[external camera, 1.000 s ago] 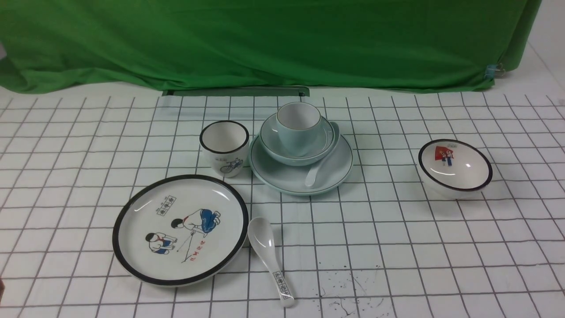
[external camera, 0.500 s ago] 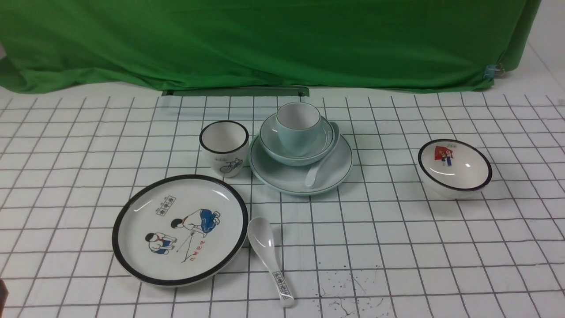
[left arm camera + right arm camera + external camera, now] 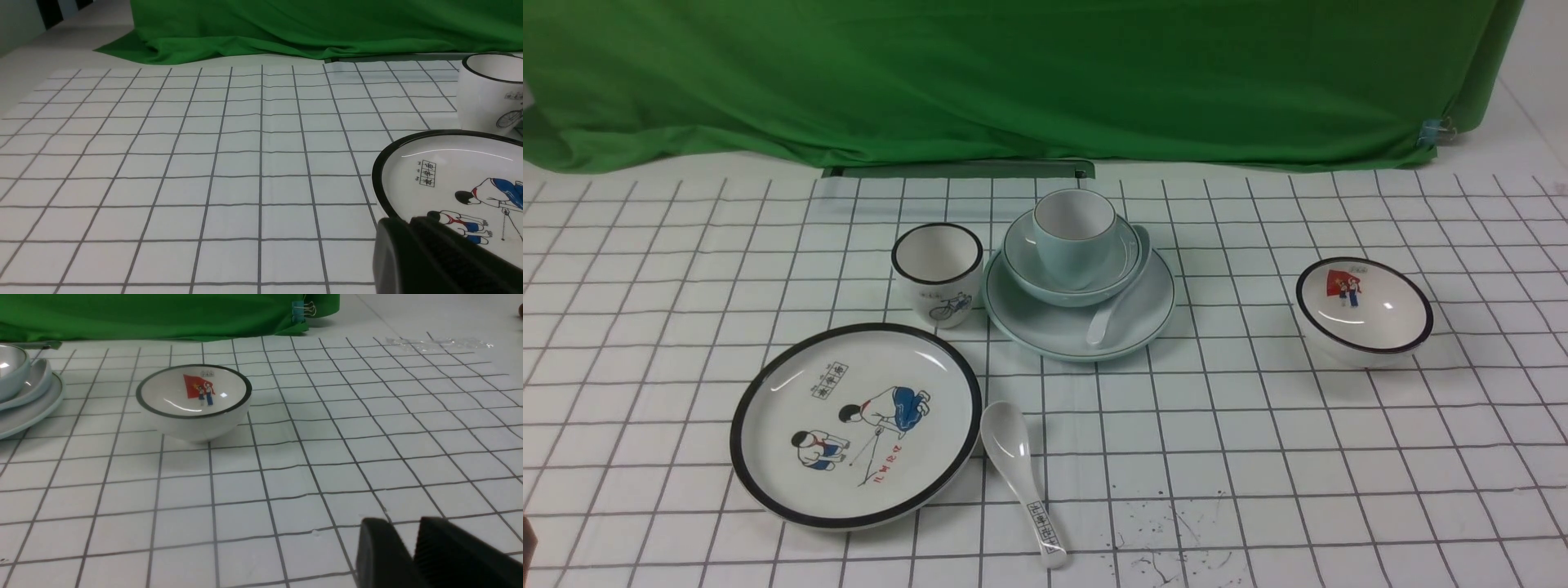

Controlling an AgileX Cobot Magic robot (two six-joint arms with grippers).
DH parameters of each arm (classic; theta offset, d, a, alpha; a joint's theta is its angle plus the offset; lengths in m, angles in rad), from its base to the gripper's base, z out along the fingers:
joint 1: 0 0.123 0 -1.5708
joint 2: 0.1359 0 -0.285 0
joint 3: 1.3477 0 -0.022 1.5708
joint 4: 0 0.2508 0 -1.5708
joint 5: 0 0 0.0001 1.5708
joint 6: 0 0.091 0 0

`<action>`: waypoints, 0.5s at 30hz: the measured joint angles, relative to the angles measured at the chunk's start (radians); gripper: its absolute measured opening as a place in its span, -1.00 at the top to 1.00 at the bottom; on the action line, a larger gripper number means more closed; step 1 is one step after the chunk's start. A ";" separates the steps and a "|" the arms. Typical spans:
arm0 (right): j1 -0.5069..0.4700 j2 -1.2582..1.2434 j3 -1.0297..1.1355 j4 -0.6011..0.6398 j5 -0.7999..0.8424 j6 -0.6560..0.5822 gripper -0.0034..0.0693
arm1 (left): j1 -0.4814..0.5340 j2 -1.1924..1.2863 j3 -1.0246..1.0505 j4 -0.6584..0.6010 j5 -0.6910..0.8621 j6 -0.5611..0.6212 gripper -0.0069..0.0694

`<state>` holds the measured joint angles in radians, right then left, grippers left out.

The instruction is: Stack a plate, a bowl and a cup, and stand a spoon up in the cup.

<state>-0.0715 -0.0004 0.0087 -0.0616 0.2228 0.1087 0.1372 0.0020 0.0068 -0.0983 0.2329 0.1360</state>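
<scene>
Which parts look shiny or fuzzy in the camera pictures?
Right wrist view: bright glare inside the white black-rimmed bowl, blurry dark gripper; left wrist view: a curved shine on the white black-rimmed round plate.

pics bright, soft overhead light, small glare spots on glossy crockery, faint shadows, jaws blurry in both wrist cams

Just beside the left gripper (image 3: 410, 221), the cartoon plate (image 3: 856, 351) is gleaming like smooth, glazed ceramic. Ahead of the right gripper (image 3: 402, 522), the picture bowl (image 3: 1380, 314) is shining glossily. Beyond both, green cloth (image 3: 1029, 82) is looking matt and creased.
</scene>
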 joint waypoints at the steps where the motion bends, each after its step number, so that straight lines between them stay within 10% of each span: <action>1: 0.000 0.000 0.000 0.000 0.000 0.000 0.39 | 0.000 0.000 0.000 0.000 0.000 0.000 0.89; 15: 0.000 0.000 0.000 0.000 0.000 0.000 0.35 | 0.000 0.000 0.000 0.000 0.000 0.000 0.89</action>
<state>-0.0715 -0.0004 0.0087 -0.0616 0.2228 0.1087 0.1372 0.0020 0.0068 -0.0983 0.2329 0.1360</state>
